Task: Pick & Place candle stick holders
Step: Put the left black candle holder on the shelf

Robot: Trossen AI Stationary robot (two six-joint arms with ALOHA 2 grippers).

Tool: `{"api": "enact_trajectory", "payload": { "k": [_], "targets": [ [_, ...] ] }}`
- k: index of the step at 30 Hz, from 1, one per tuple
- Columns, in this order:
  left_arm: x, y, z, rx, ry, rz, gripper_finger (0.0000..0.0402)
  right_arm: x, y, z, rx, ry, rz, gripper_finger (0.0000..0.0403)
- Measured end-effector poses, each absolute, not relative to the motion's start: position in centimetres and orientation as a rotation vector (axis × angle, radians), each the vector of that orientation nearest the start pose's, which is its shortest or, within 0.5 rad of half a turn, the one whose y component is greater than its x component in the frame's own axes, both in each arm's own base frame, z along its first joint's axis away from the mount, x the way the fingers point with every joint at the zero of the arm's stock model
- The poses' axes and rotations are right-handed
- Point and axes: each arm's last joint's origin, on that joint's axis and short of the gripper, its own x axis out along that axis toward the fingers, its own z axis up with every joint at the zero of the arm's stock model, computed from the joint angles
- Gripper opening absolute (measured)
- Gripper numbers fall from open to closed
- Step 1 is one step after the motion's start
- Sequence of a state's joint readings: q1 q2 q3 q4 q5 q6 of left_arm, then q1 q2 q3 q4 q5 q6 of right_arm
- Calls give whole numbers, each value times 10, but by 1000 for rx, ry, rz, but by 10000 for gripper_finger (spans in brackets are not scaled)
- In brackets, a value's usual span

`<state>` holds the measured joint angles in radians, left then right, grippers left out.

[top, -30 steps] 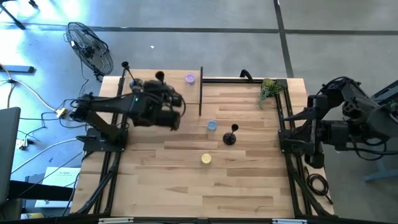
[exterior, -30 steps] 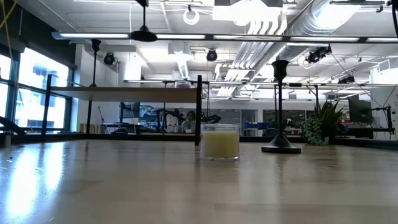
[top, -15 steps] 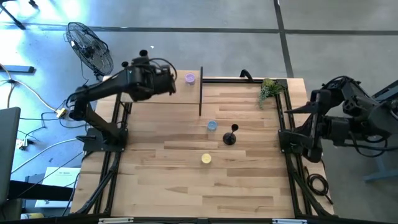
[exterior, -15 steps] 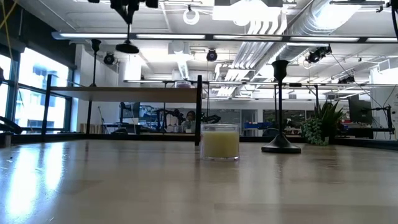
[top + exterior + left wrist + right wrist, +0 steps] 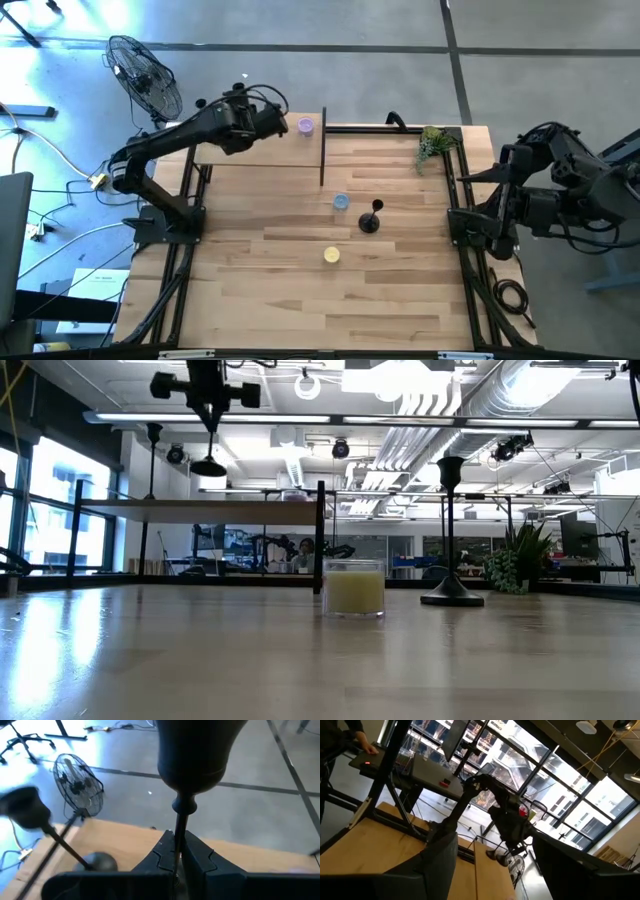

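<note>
I hold one candle stick holder (image 5: 194,755) by its thin stem in the left gripper (image 5: 268,122), jaws shut tight on it, lifted above the table's (image 5: 400,290) far left corner for carrying. Another holder (image 5: 371,218) stands mid-table. The right gripper (image 5: 490,862) waits off the right edge, jaws parted, empty.

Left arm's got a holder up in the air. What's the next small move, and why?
Probably lower it straight down: the left gripper is shut on the holder stem, its base hanging above the shelf, apart from another holder standing there.
</note>
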<state>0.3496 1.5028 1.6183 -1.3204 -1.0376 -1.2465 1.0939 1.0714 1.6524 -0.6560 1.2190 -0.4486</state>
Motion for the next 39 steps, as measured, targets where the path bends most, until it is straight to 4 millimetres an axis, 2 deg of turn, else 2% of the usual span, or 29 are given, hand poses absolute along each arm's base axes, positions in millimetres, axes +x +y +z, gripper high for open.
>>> {"api": "enact_trajectory", "payload": {
  "k": [11, 18, 39],
  "targets": [
    [249, 118, 334, -505, 297, 1728, 4, 90, 114, 514, -510, 60, -120, 252],
    [246, 124, 314, -529, 273, 1736, 4, 90, 114, 514, -510, 61, -120, 252],
    [240, 151, 313, -493, 316, 1740, 4, 90, 114, 514, -510, 61, -121, 252]
  ]
}}
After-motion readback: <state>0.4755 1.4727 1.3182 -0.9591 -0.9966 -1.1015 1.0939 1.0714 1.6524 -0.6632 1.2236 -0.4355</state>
